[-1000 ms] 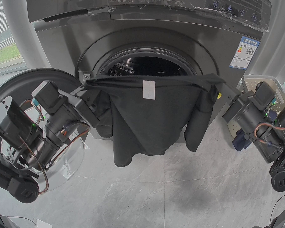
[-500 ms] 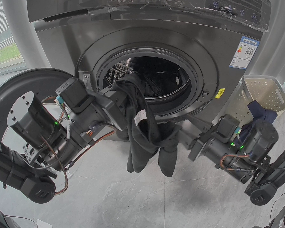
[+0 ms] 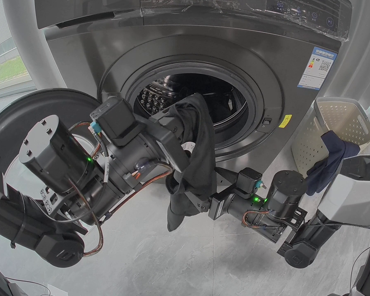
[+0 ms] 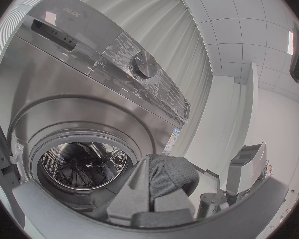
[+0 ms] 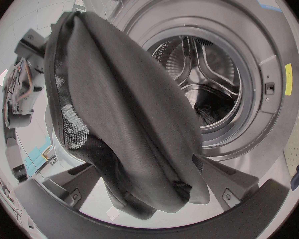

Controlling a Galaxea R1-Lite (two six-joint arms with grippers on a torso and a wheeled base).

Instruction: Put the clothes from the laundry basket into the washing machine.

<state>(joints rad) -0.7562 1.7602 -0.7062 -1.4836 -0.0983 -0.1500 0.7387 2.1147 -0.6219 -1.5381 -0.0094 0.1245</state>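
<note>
Hanging straight down from your left gripper (image 3: 179, 124), which is clamped on it, the black shirt (image 3: 200, 153) sits just short of the drum mouth (image 3: 230, 99). Your right gripper (image 3: 202, 200), below, has its jaws apart.

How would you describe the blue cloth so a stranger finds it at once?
Beside the grey washing machine, on the robot's right, stands a cream laundry basket. A dark blue garment hangs over its rim. It is the only blue cloth; the black garment hangs before the drum.
</note>
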